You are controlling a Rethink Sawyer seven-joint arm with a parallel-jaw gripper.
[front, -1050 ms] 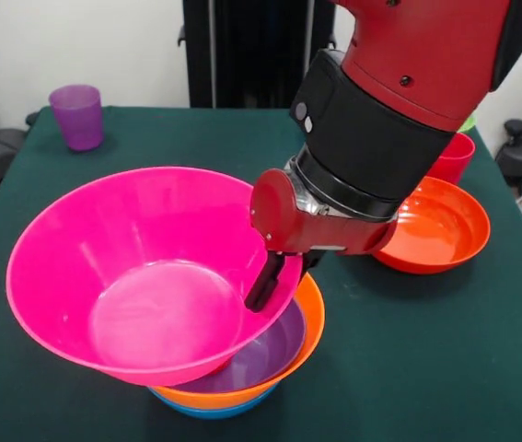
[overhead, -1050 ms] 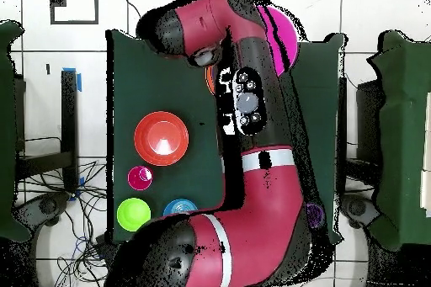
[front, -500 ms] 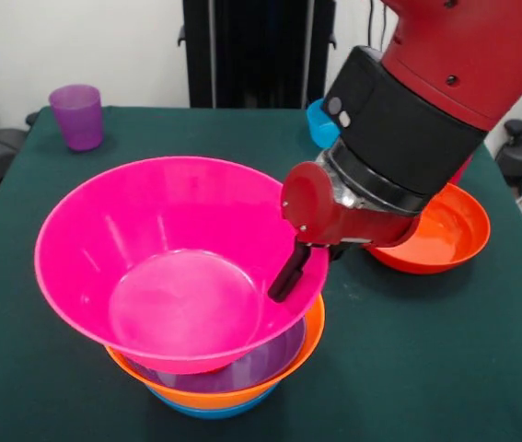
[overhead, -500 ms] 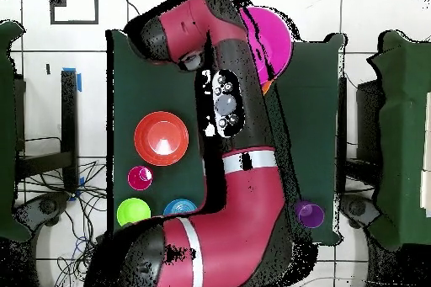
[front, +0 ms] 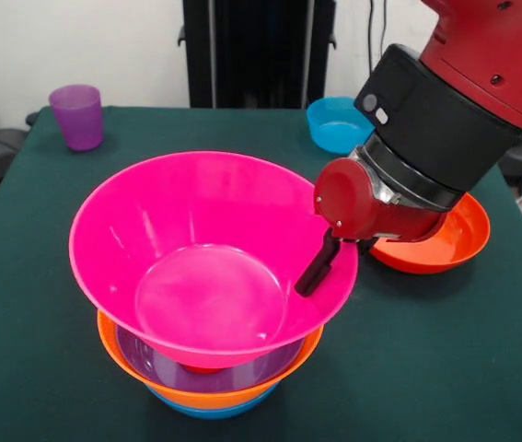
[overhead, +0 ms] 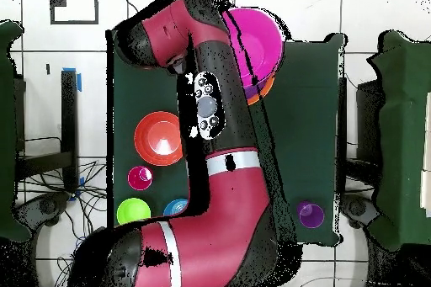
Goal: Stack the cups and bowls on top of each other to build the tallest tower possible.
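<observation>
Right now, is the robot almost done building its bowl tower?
Not yet. Done: a blue, an orange and a purple bowl sit nested in the tower. In hand: the gripper grips the rim of the pink bowl, holding it tilted over that pile. Left: the red-orange bowl, the small blue bowl and the purple cup stand apart on the table.

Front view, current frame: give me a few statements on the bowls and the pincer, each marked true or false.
1. The pincer grips the rim of the pink bowl. True.
2. The pink bowl sits over an orange bowl. True.
3. The purple cup is inside the pink bowl. False: it stands apart at a table corner.
4. The small blue bowl lies upside down. False: it is upright.
5. The red-orange bowl holds a cup. False: it looks empty.
</observation>
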